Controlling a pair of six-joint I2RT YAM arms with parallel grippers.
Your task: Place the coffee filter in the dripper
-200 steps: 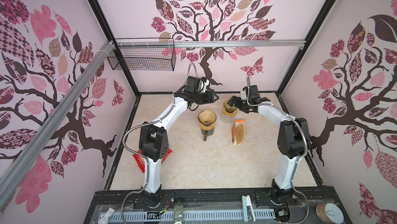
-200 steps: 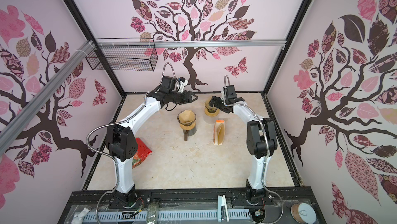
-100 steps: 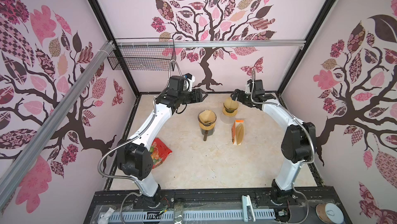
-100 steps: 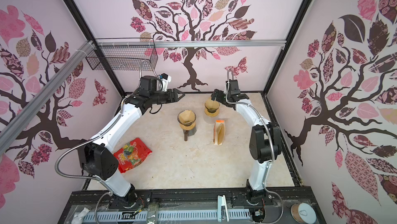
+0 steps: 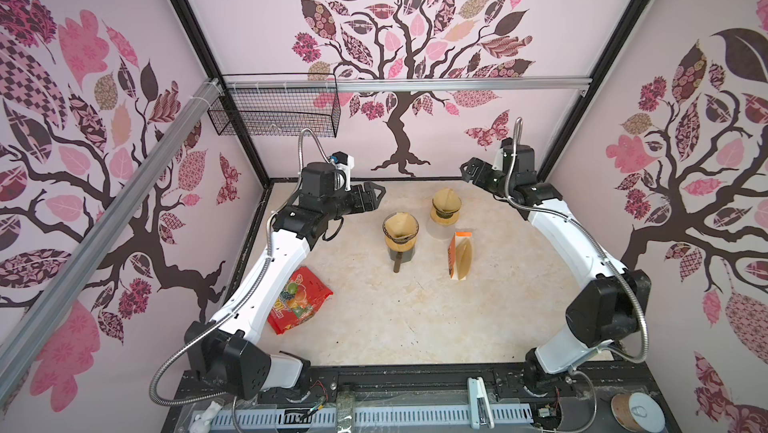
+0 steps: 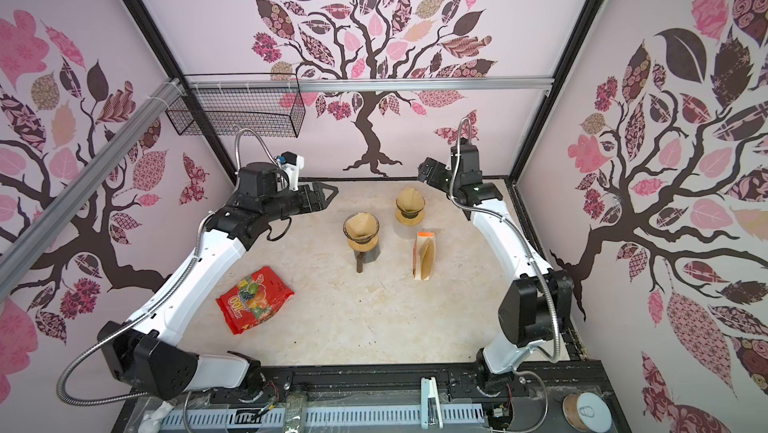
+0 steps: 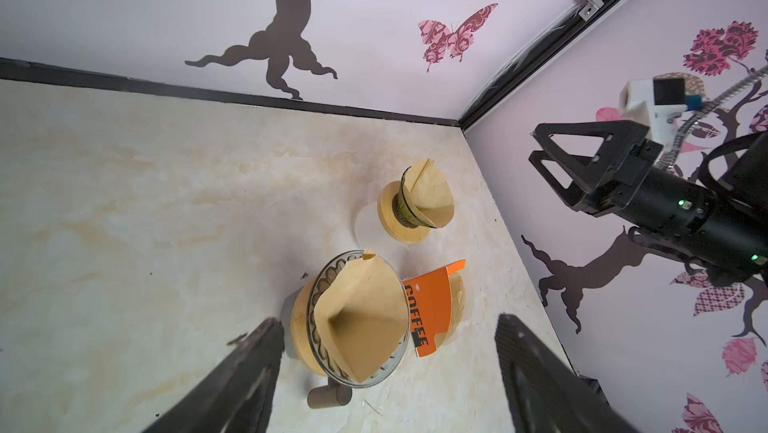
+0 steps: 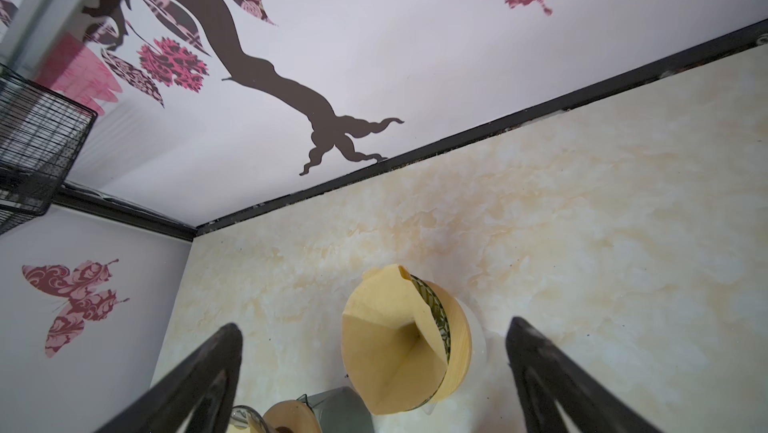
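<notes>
A brown paper coffee filter sits opened inside the glass dripper with its wooden collar, mid-table on a dark pot. In the left wrist view the filter lines the dripper. Behind it a second dripper also holds a filter. My left gripper hangs open and empty, up and to the left of the near dripper. Above the back right of the table my right gripper is open too, with nothing in it.
An orange box of filters lies right of the near dripper. A red snack bag lies by the left arm. A black wire basket hangs on the back left wall. The walls close in on three sides.
Both arms have drawn back from the drippers, left arm to the left, right arm to the back right. The left jaws have spread wider. The red bag has come into full view.
</notes>
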